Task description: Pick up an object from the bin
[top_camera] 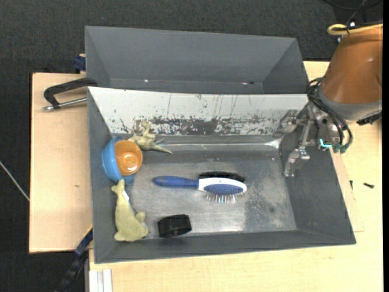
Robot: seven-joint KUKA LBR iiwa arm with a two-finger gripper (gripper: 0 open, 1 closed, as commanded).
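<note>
My gripper point(294, 162) hangs at the right side of the bin, above the right wall's slope, with nothing between its fingers. The nearest loose thing is a hairbrush point(203, 185) with a blue handle and a white head, lying on its side in the middle of the bin floor, left of the gripper and apart from it. A small black block point(174, 225) lies near the front wall, further left.
Along the left wall lie a blue bowl with an orange bowl in it point(121, 157), a small tan toy animal point(146, 137) behind it, and a pale green soft toy point(127, 218) in the front left corner.
</note>
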